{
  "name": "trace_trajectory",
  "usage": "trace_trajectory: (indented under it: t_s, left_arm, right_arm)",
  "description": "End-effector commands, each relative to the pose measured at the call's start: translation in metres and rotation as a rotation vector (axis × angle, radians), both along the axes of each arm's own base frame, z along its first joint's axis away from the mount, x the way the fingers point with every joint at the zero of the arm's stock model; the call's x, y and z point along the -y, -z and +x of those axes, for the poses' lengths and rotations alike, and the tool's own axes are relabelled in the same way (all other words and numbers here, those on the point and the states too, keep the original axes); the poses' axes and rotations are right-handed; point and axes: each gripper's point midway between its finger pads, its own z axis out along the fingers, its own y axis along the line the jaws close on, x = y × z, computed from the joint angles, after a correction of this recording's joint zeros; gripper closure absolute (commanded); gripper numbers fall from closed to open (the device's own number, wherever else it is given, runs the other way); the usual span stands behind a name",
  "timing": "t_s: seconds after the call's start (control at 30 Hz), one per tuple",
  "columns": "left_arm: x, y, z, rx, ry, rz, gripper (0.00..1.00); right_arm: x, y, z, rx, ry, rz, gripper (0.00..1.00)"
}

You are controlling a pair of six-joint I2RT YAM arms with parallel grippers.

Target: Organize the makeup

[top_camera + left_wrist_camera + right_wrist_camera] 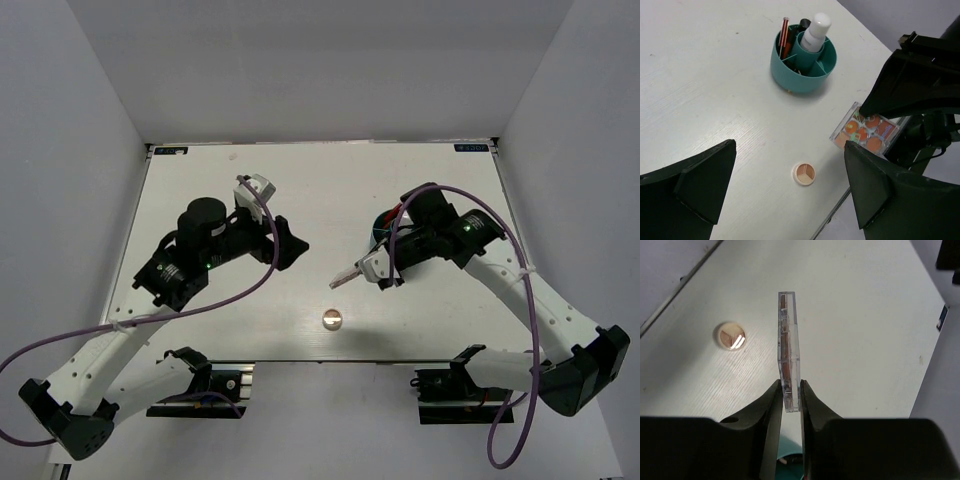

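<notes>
Clamping the palette (788, 335) edge-up in the right hand (790, 396) above the bench (865, 315). Left hand (790, 149) apart, empty; compact (804, 174) flat near the bench's front edge, bottle (816, 32) and pencils (785, 34) in the tub (792, 77).

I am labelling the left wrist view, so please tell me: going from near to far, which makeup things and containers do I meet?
Round compact → square palette → teal container, holding the white bottle.
</notes>
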Motion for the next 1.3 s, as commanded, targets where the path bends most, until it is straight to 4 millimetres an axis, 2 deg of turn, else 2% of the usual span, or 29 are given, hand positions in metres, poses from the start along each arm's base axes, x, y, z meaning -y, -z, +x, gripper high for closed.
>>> trace_trajectory:
  t_s: [0.0,0.17,0.33,0.63,0.73,0.9,1.27]
  left_arm:
    - [-0.019,0.030,0.002,-0.120,-0.126,0.055,0.02]
    - [-0.018,0.054,-0.002,-0.221,-0.139,0.071,0.02]
    - [-0.016,0.057,-0.004,-0.221,-0.137,0.043,0.02]
    - [-0.015,0.068,-0.008,-0.231,-0.116,0.044,0.02]
    - [-0.015,0.069,-0.011,-0.231,-0.112,0.036,0.02]
    - [-0.017,0.072,-0.016,-0.238,-0.108,0.028,0.02]
    - [-0.021,0.072,-0.023,-0.240,-0.111,0.009,0.02]
  right_arm:
    - [0.021,-0.012,0.013,-0.009,0.171,-0.099,1.00]
    - [0.052,-0.010,0.027,0.027,0.332,-0.246,1.00]
    - [0.086,0.001,0.045,0.102,0.479,-0.385,1.00]
    - [0.136,0.027,0.052,0.153,0.623,-0.580,1.00]
    - [0.142,0.031,0.056,0.167,0.640,-0.595,1.00]
    - [0.166,0.044,0.074,0.246,0.704,-0.687,1.00]
    - [0.178,0.042,0.110,0.322,0.748,-0.691,1.00]
